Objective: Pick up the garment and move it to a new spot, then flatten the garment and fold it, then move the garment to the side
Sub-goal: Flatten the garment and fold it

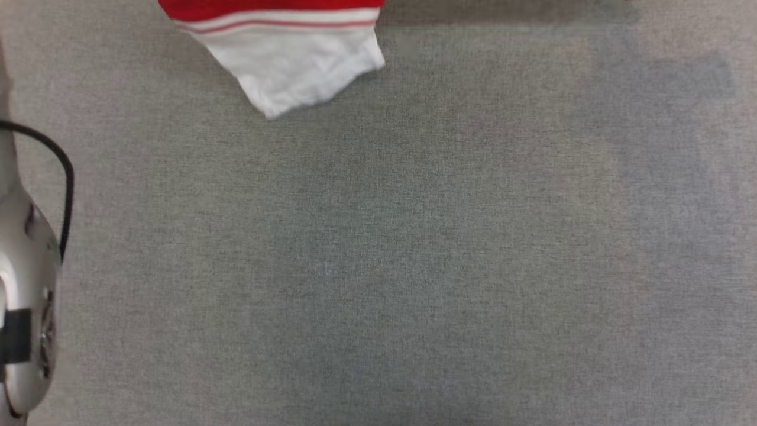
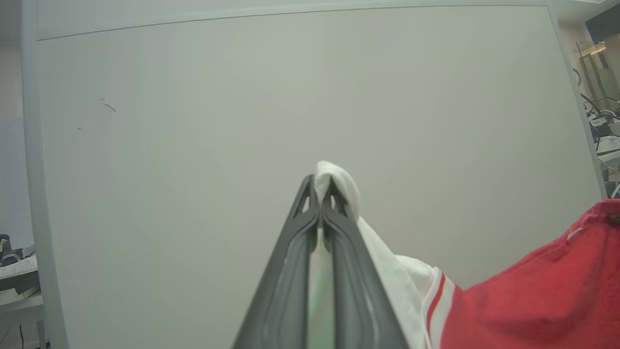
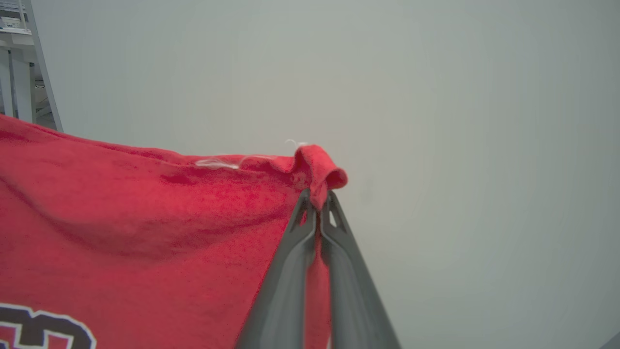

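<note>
The garment is lifted off the surface. In the head view its white sleeve (image 1: 295,65), with red-white striped trim, hangs down at the top edge. My left gripper (image 2: 319,186) is shut on a white fold of the garment (image 2: 339,182), and the red body (image 2: 542,295) trails away to the right. My right gripper (image 3: 317,198) is shut on a bunched red edge of the garment (image 3: 322,169). The red cloth (image 3: 145,228) stretches out to the left there, with part of a black, white-outlined numeral (image 3: 43,327) at the bottom left.
A grey fabric surface (image 1: 378,248) spreads under the hanging sleeve. A silver forearm (image 1: 26,296) with a black cable sits at the left edge of the head view. A pale wall panel (image 2: 290,97) faces both wrist cameras, with shelving and clutter (image 2: 600,126) at the sides.
</note>
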`<state>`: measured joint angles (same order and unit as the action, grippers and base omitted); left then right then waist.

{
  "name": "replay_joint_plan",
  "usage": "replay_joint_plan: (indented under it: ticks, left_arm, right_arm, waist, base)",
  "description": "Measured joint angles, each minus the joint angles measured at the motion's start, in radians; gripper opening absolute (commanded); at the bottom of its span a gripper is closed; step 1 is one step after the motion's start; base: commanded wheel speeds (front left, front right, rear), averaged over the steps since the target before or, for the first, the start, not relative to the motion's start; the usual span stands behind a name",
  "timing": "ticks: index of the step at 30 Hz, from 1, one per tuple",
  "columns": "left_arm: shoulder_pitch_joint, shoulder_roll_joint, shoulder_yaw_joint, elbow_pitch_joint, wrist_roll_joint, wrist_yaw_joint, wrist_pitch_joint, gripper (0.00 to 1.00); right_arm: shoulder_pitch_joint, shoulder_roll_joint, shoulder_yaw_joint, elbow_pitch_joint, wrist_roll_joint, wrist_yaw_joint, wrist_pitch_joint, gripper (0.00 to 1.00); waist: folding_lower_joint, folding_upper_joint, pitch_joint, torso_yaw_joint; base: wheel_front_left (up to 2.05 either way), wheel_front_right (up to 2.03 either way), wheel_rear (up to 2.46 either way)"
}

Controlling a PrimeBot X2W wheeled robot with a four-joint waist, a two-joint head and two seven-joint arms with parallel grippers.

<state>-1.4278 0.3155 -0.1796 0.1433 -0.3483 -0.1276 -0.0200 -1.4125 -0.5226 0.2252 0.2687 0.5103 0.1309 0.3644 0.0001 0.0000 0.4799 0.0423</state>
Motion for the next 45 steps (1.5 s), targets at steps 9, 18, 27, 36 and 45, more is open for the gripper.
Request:
replay_joint_plan:
  ticks: [9,18,27,36,45]
  left_arm:
    - [-0.320,0.039,-0.076,0.200,-0.009,0.000,-0.048,0.00]
    - [-0.380,0.068,-0.142,0.354,-0.054,0.000,-0.128,0.00]
    - [-0.188,0.081,-0.216,0.426,-0.096,0.000,-0.198,0.00]
    - [0.152,0.077,-0.221,0.405,-0.128,0.006,-0.232,0.00]
    - [0.561,0.082,-0.202,0.275,-0.137,0.037,-0.236,0.00]
  right_arm:
    - [-0.305,0.019,0.056,0.187,-0.080,0.000,-0.092,0.00]
    - [-0.388,0.045,0.137,0.346,-0.088,0.000,-0.180,0.00]
    - [-0.243,0.057,0.258,0.402,-0.007,0.000,-0.249,0.00]
    - [0.044,0.053,0.376,0.377,0.103,0.000,-0.317,0.00]
    - [0.298,0.026,0.477,0.358,0.194,0.000,-0.352,0.00]
  waist:
    - [0.0001,0.0000,0.122,-0.008]
    - [0.0001,0.0000,0.177,-0.014]
    - [0.0000,0.0000,0.170,-0.008]
    - [-0.0001,0.0000,0.118,-0.004]
    - [-0.0002,0.0000,0.019,-0.005]
  base:
    - [0.00,0.00,0.00]
    - [0.00,0.00,0.00]
    - [0.00,0.00,0.00]
    - [0.00,0.00,0.00]
    - [0.00,0.00,0.00]
